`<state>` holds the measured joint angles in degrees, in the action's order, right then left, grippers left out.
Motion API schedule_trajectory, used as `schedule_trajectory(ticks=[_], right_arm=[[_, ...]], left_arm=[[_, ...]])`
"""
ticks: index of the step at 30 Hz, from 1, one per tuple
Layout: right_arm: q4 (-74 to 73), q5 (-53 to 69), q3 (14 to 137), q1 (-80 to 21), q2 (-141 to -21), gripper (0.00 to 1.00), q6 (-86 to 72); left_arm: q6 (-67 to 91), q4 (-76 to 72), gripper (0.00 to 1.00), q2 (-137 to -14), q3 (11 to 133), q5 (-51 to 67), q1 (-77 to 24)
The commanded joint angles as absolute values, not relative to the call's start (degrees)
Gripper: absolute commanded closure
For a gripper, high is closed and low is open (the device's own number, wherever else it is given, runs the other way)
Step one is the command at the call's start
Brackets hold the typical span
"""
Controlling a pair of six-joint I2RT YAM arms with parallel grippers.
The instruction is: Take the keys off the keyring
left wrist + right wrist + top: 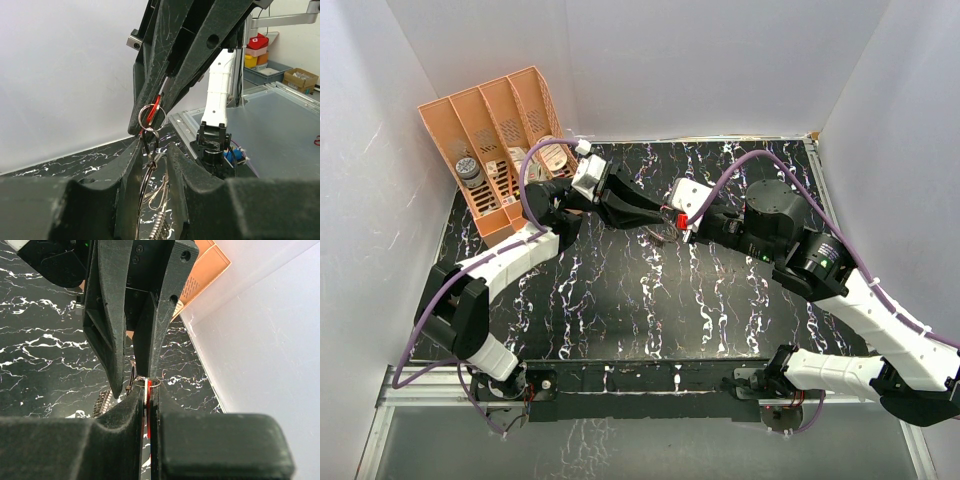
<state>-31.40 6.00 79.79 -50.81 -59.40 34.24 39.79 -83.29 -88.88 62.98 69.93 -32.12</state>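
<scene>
The keyring [672, 224] hung above the worktop [620, 300], over its far middle. Just left of the keyring was the left tool [655, 215], one of its fingers [125, 190] on either side of the wire loops [155, 197] dangling below the keyring. Just right of the keyring was the right tool [686, 222], with one key [681, 219] between its fingers [120, 430] and threaded on the keyring. Well left of the keyring and behind it, a divided rack [495, 150] stood on the worktop in the far left corner. A jar [470, 172] sat in the rack's leftmost compartment.
</scene>
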Motion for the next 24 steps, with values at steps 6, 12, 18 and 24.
schedule_trajectory(ticks=[6,12,18,24], right_arm=[[-25.98,6.5,80.42,-51.06,-58.52,1.0,34.49],[-25.84,6.5,80.21,-51.06,-58.45,1.0,34.53],[-25.76,6.68,80.12,-51.06,-58.1,1.0,34.53],[-25.67,6.68,79.94,-51.02,-57.81,1.0,34.58]], left_arm=[[41.4,-88.15,0.79,-89.82,65.3,71.02,-32.8],[41.4,-88.82,0.8,-89.7,65.11,70.91,-32.83],[41.31,-89.22,0.82,-89.71,65.1,70.56,-32.88],[41.88,-90.42,0.92,-89.99,65.21,69.98,-32.96]])
